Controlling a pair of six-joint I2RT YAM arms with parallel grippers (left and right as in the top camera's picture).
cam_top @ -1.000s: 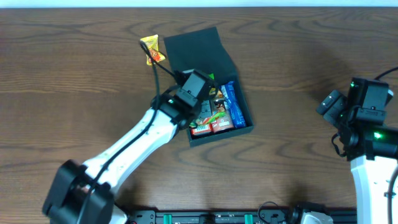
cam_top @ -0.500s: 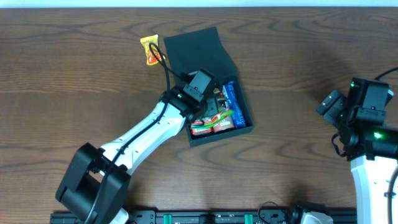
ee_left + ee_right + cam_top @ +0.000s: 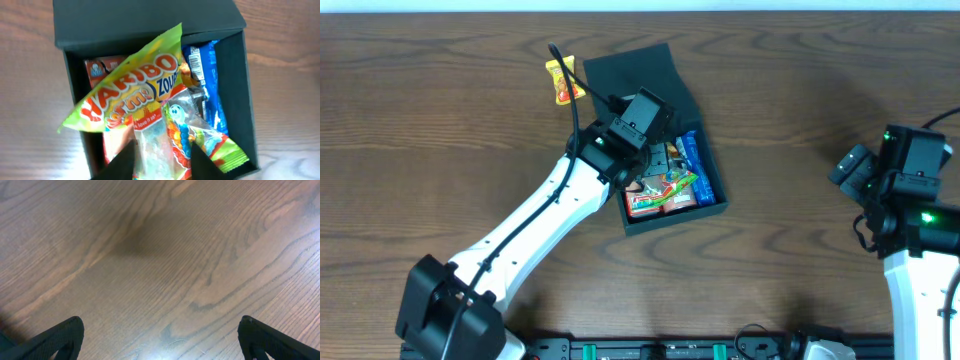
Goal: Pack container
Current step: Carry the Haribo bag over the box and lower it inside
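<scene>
Left of the container point(image 3: 672, 219), a yellow snack packet point(image 3: 563, 82) lies on the wooden table point(image 3: 440, 150), just beside the lid flap point(image 3: 635, 75). Left arm hangs over the box and covers its far-left part from overhead. Container sits mid-table: black, matte, square, flap open and laid back. Inside are a Haribo bag point(image 3: 132, 97) slanted on top, a blue packet point(image 3: 207, 82) along the right wall, and red cartons point(image 3: 97, 67) underneath. Left gripper point(image 3: 162, 162): fingers part-way apart astride the bag's clear end, can't tell if they pinch it. Right gripper point(image 3: 160, 332) is spread wide over bare wood, well apart.
</scene>
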